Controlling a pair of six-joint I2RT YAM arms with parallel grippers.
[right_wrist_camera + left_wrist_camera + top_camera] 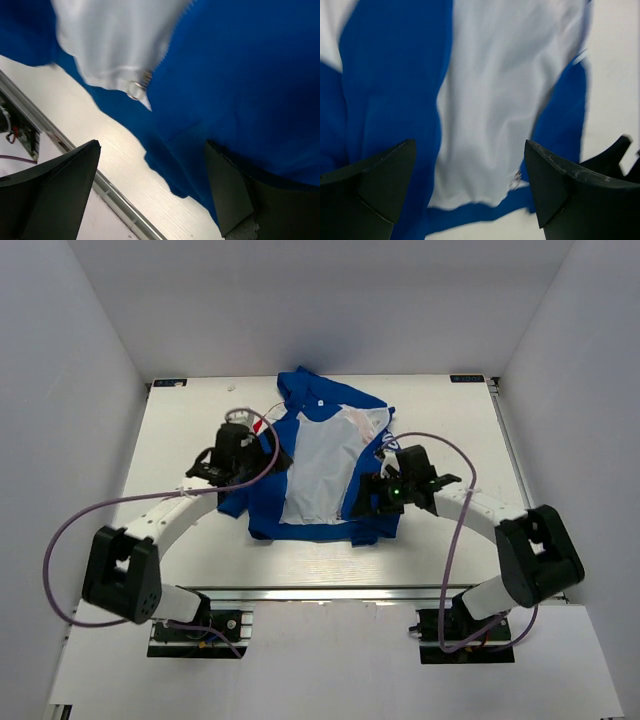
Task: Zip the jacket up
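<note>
From above, the left gripper [276,456] at the open jacket's [318,465] left edge is hard for us to read; its wrist camera shows it gaping wide over white lining [490,90]. At the right hem, the right gripper [152,147] gapes too, by a metal ring [135,90] only that wrist camera shows.

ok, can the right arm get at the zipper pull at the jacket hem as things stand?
Probably yes. The right gripper is open just short of the zipper pull, which lies exposed at the hem edge of the jacket; nothing covers it.
</note>
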